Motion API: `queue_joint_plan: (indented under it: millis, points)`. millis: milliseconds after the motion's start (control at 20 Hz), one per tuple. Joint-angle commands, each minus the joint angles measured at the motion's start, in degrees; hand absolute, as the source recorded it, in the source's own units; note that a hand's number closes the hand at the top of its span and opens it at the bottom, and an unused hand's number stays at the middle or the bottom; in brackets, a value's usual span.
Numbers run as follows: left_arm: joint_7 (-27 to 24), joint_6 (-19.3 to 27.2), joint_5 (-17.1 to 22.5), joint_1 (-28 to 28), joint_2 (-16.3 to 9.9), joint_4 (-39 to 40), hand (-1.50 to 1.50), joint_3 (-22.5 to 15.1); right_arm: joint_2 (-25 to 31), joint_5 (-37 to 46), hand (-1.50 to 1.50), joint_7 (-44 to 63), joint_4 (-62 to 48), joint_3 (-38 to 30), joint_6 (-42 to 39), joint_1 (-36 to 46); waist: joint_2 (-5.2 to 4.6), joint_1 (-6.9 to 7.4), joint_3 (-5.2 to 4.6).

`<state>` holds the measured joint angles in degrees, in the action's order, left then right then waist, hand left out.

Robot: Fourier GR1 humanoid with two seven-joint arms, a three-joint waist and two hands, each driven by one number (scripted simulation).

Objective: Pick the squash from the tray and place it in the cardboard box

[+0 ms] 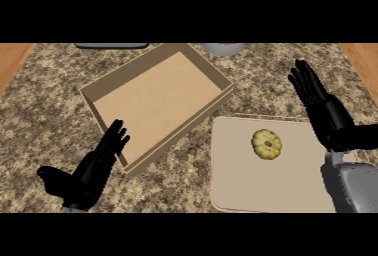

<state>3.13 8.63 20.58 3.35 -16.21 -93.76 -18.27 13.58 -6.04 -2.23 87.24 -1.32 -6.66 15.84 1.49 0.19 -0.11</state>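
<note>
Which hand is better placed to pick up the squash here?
The right hand. It is open above the tray's right edge, on the same side as the squash. The left hand is open by the cardboard box's near corner, across from the tray.

At the far edge, a dark grey flat object and a pale grey rounded object are cut off, unidentifiable.

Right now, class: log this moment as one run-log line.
squash: on tray | cardboard box: holds nothing | right hand: open, beside tray | left hand: open, by box
</note>
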Motion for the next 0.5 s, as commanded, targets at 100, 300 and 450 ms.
queue_joint_plan:
  millis: [100,300,450]
  points:
    - [0.72,-2.14,-4.43,-7.20,-5.34,-0.98,0.00,2.89,1.62,10.40,-1.50,-2.41,5.12,5.58,2.04,-8.75,-1.37,-1.12,0.11]
    - [-0.31,-1.15,-7.33,-6.71,-5.38,-0.70,0.00,0.70,-11.90,0.59,-1.50,-12.91,12.65,-0.51,12.31,-3.95,3.16,-5.49,3.75]
    - [-0.64,-1.59,-10.68,-8.37,-7.27,-0.34,0.00,-0.43,14.87,37.87,-1.50,-10.76,6.04,6.96,13.52,-10.42,-0.89,-4.45,-0.28]
